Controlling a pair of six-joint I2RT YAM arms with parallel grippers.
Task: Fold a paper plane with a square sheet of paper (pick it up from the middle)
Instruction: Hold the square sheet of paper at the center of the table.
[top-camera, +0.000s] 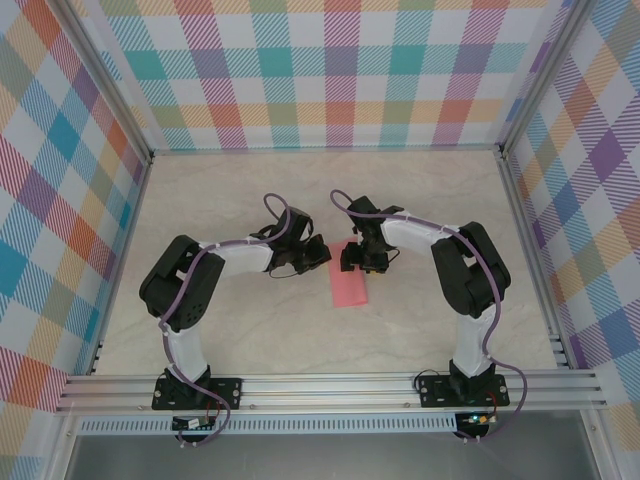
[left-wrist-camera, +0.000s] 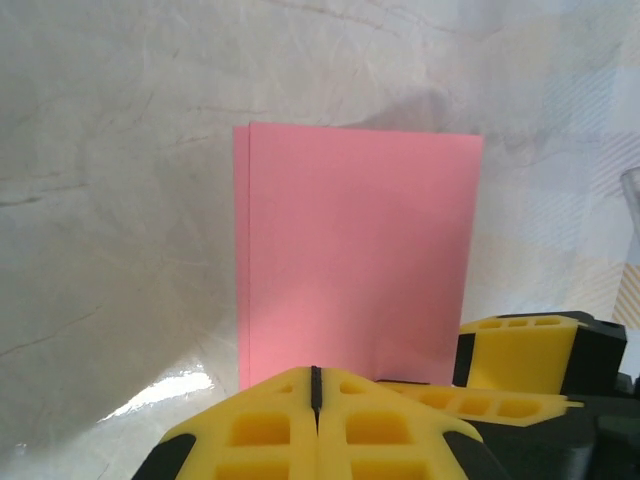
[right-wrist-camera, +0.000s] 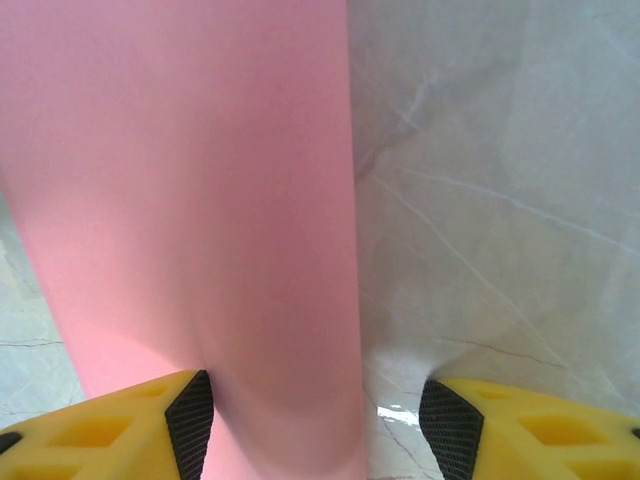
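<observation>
One folded sheet (left-wrist-camera: 360, 250); left end effector (left-wrist-camera: 315, 390) clenched, right end effector (right-wrist-camera: 320, 425) released astride it.

One pink sheet of paper (top-camera: 349, 287), two arms (top-camera: 182, 290) (top-camera: 470, 270), one table (top-camera: 230, 200)

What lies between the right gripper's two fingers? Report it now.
Right wrist view: the folded pink sheet of paper runs through the gap of the open right gripper, beside its image-left pad; bare table fills the rest.

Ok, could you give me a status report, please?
Left gripper: jaws shut at paper edge. Right gripper: jaws open over paper. Paper folded flat. Nothing in the way.
</observation>
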